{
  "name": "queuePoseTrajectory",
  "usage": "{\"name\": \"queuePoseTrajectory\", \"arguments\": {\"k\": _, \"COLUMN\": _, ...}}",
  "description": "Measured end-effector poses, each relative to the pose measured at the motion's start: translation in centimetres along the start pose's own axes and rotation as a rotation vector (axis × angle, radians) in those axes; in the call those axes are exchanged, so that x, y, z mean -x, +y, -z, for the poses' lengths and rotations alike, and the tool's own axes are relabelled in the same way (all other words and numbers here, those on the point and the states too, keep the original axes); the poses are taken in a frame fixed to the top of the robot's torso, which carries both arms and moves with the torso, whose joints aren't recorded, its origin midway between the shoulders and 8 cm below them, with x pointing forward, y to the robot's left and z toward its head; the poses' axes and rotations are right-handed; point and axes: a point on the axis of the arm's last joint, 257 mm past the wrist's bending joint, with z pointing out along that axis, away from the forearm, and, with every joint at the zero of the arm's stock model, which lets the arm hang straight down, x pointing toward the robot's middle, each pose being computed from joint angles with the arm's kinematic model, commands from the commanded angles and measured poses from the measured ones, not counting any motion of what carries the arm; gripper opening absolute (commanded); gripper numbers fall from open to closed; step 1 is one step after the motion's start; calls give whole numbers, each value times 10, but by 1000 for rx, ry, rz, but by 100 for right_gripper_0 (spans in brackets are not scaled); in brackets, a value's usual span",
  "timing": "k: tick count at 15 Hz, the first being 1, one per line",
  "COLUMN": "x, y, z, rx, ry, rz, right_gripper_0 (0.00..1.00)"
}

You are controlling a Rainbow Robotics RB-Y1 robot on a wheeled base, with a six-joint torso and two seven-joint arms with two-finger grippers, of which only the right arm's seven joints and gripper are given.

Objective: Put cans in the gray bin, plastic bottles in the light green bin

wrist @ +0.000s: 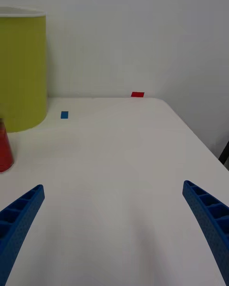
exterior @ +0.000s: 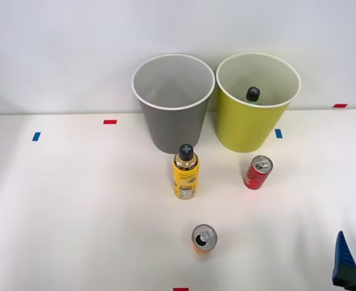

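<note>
Blue fingers (wrist: 210, 219) spread wide and empty, upright red can (exterior: 258, 173) just ahead-left, near light green bin (exterior: 250, 130).

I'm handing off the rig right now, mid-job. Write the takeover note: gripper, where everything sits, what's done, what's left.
Right gripper: open, empty, well above the table's near right side.
Light green bin: already holds one black-capped bottle.
Gray bin: nothing visible inside from the front view.
On the table: yellow bottle standing in front of the gray bin; red can in front of the light green bin; orange can nearest the robot.
Left: both cans to gray, yellow bottle to light green.
</note>
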Motion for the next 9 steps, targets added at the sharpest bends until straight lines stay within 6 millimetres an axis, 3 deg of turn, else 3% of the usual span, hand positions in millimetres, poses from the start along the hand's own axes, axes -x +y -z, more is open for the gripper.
{"name": "queuePoseTrajectory", "arguments": {"k": 4, "x": -20, "y": 33, "z": 17, "rx": 49, "ry": 59, "rz": -28, "right_gripper_0": 100}}
{"name": "queuePoseTrajectory", "arguments": {"k": 9, "x": -40, "y": 47, "z": 26, "rx": 84, "ry": 134, "rz": -5, "right_gripper_0": 100}}
